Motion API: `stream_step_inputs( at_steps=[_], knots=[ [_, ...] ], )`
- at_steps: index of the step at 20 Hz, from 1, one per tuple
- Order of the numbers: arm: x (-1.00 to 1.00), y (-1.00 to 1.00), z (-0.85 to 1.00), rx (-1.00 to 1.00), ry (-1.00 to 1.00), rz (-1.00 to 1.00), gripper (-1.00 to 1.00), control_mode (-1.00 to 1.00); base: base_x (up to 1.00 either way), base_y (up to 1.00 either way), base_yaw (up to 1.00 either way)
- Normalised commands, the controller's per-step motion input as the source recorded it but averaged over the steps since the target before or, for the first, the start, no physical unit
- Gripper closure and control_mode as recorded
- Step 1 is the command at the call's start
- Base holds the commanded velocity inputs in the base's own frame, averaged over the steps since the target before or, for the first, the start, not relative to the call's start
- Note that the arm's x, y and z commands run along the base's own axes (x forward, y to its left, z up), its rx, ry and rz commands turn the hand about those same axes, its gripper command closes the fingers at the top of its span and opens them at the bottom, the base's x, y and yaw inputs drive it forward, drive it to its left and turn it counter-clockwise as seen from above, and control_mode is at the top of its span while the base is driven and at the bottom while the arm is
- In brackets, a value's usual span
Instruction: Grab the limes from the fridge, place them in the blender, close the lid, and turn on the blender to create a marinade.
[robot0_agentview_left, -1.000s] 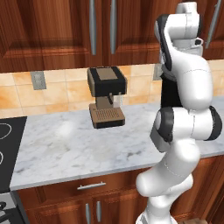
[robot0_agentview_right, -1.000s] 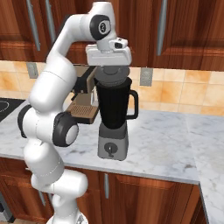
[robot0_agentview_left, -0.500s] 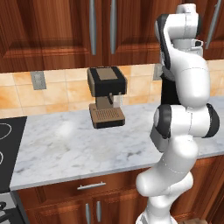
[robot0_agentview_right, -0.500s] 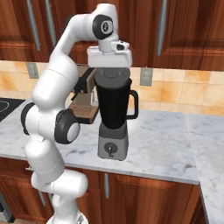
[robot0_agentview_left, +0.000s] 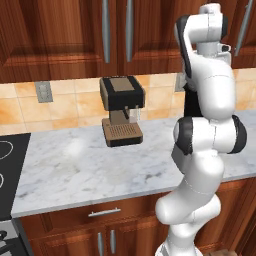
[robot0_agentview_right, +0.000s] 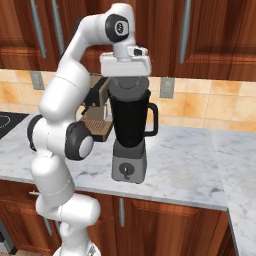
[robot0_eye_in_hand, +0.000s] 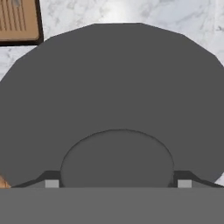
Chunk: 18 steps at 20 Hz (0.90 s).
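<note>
The blender (robot0_agentview_right: 129, 125), a black jar with a side handle on a grey base with a round knob, stands on the marble counter. The dark-grey lid (robot0_agentview_right: 129, 84) lies flat at the jar's top. My gripper (robot0_agentview_right: 128, 78) points straight down onto it from above. In the hand view the lid (robot0_eye_in_hand: 113, 87) spreads wide, and my gripper (robot0_eye_in_hand: 117, 183) has its two tips pressed against either side of the raised centre ring, shut on it. In the left base view my arm covers most of the blender (robot0_agentview_left: 190, 102). The limes are hidden and the fridge is out of view.
A brown-and-black coffee machine (robot0_agentview_left: 121, 110) stands against the tiled wall to the left of the blender. A black stove top (robot0_agentview_left: 10, 165) borders the counter (robot0_agentview_left: 75, 160) at the far left. Dark wooden cupboards (robot0_agentview_left: 60, 35) hang above.
</note>
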Motion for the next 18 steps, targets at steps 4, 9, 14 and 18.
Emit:
stream_step_inputs(
  at_steps=[4, 9, 14, 18],
  knots=[
    [0.2, 0.0, 0.48, 0.0, 0.05, 0.0, 1.0, -1.0, 0.0, 0.0, 0.0],
    [-0.02, 0.0, 0.02, 0.0, 0.03, 0.0, 1.0, -1.0, 0.0, 0.0, 0.0],
    [-0.01, 0.0, 0.42, 0.0, 0.19, 0.0, 1.0, -1.0, 0.0, 0.0, 0.0],
    [-0.39, 0.0, -0.1, -0.01, 0.22, 0.04, 1.0, -1.0, 0.0, 0.0, 0.0]
  ],
)
